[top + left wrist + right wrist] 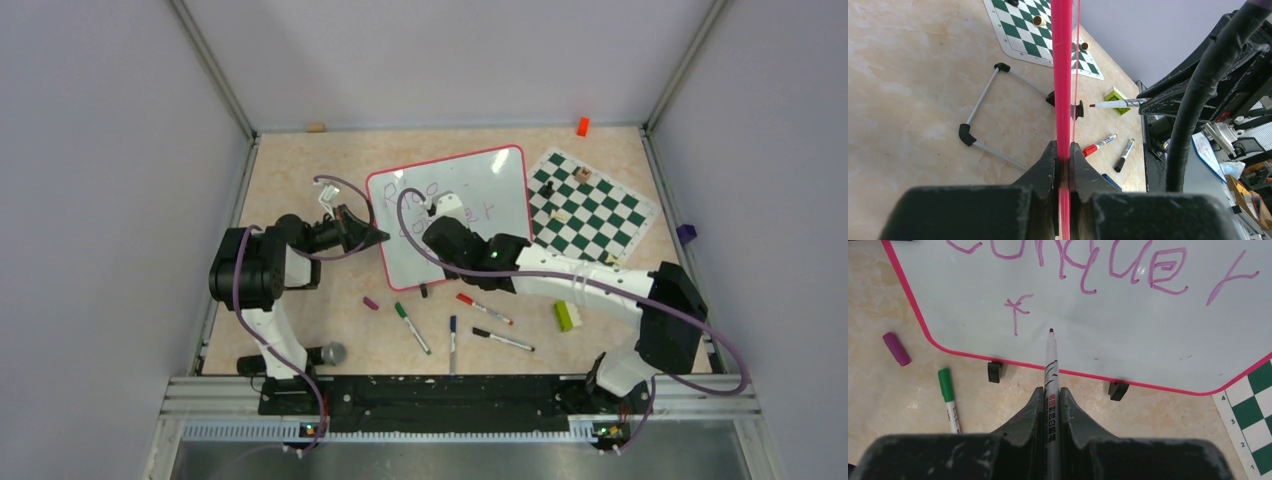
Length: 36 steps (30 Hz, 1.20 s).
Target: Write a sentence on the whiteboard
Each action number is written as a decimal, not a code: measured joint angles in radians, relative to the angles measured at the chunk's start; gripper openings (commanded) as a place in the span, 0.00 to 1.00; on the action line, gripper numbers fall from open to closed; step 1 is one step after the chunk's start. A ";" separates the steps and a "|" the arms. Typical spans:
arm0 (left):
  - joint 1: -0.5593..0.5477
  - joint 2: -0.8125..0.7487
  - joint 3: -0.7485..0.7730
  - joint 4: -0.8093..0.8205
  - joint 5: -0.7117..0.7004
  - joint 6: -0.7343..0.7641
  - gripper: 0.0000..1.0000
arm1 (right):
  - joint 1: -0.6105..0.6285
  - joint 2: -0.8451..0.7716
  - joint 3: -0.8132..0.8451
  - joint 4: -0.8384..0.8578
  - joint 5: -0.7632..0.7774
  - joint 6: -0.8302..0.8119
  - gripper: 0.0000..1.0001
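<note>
Tabletop (300, 170) reads beige w/ a pale marbled pattern. Whiteboard (480, 180) is glossy white w/ a thin red-pink rim & blk feet; the sentence (1088, 265) on it is purple. Chess mat (600, 215) toward the far right corner has dark green & white checks w/ a white border. I see an orange block (582, 126) at the far edge and a lime-green block (565, 316) nr the right edge. Toward the near edge are white-barrelled pens: green-capped marker (950, 402), red-capped marker (484, 309), blue-capped marker (452, 345), blk-capped marker (503, 340). Purple cap (896, 348) sits loose on the beige. Left gripper (1064, 147) & right gripper (1050, 390) are both blk. Writing marker (1050, 365) is white w/ blk & red print and a dark purple-red tip.
</note>
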 measured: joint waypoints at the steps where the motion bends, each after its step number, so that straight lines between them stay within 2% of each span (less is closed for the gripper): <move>1: 0.000 0.000 0.000 0.000 0.000 0.000 0.00 | 0.000 0.000 -0.002 0.001 -0.006 -0.005 0.00; 17: 0.000 0.000 0.000 0.000 0.000 0.000 0.00 | 0.009 0.078 -0.001 0.040 -0.018 -0.032 0.00; 36: 0.000 0.000 0.000 0.003 0.000 0.000 0.00 | 0.022 0.087 -0.001 0.006 0.095 -0.010 0.00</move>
